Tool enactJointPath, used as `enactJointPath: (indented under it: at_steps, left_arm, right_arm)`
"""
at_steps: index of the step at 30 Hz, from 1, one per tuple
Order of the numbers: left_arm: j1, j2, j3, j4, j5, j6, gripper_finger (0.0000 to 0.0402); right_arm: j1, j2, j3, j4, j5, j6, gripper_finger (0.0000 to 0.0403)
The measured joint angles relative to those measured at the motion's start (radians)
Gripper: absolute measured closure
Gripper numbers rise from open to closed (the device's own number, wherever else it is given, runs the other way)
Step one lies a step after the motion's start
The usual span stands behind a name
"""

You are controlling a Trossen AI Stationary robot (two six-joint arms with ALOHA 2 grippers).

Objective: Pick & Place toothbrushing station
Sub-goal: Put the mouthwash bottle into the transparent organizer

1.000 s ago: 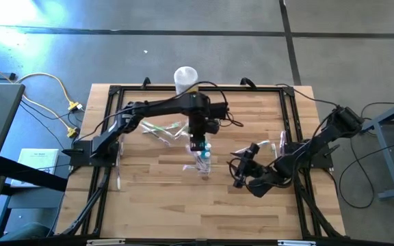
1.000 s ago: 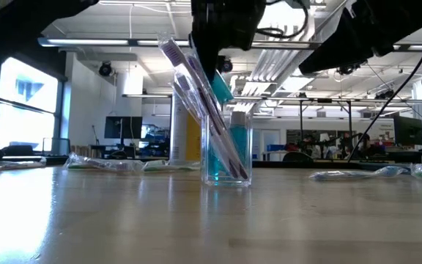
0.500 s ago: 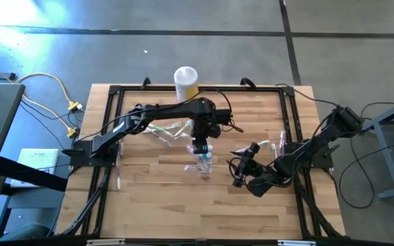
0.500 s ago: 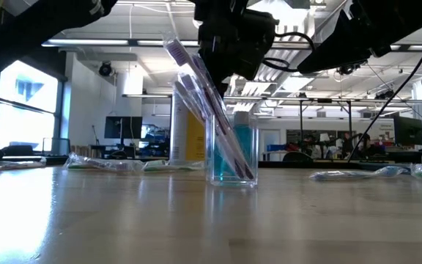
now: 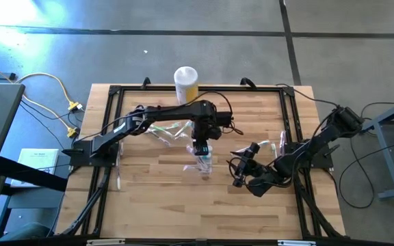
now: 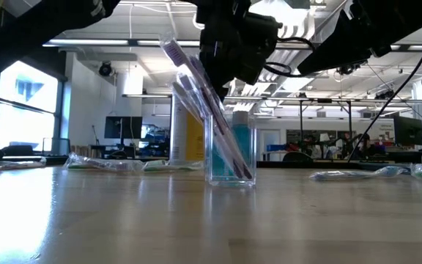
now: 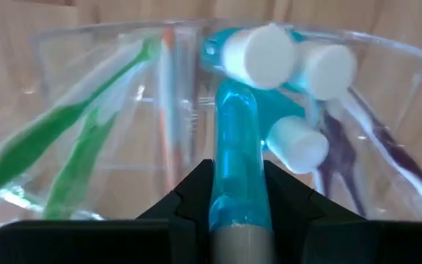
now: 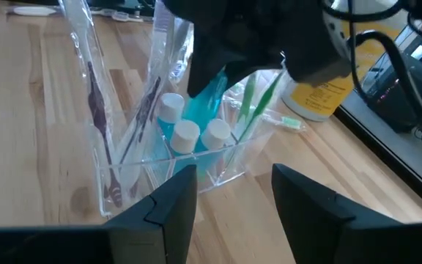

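Observation:
A clear plastic cup stands on the wooden table, holding purple toothbrushes that lean out of it, green ones and three blue white-capped tubes. My left gripper hangs straight over the cup, shut on a fourth blue tube whose white cap points up, away from the cup. My right gripper stands open to the cup's right, well above the table, aimed at the cup with nothing between its fingers. My left gripper pinches the blue tube's upper end, at its cap, between its two fingers. The fingers come from above, pointing down along the tube. The tube hangs cap-up inside the cup's mouth, beside the other capped tubes; whether it touches the bottom I cannot tell.
A yellow canister with a white lid stands at the table's far edge. Loose toothbrushes lie left of the cup and to its right. A black frame runs around the table top.
My left gripper has come down over the cup with the blue tube, lowering the tube's uncapped end into the cup's mouth. It has stayed shut on the tube.

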Motion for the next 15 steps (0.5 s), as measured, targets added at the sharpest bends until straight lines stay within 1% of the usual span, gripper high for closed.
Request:
enactJointPath:
  at_steps: [3,6,11,15]
  left_arm:
    - [-0.014,-0.001,0.000,-0.001,0.032,0.035,0.0313]
    - [-0.030,-0.001,0.000,-0.001,0.033,0.069,0.0304]
    - [-0.034,-0.001,0.000,0.003,0.031,0.079,0.0304]
    - [-0.033,-0.001,0.000,0.051,0.021,0.079,0.0298]
  right_arm:
    - [0.000,0.000,0.000,-0.003,0.000,0.000,0.0233]
    - [0.000,0.000,0.000,-0.005,0.000,0.000,0.0233]
    - [0.000,0.000,0.000,-0.006,-0.001,0.000,0.0233]
    - [0.000,0.000,0.000,-0.006,-0.001,0.000,0.0233]
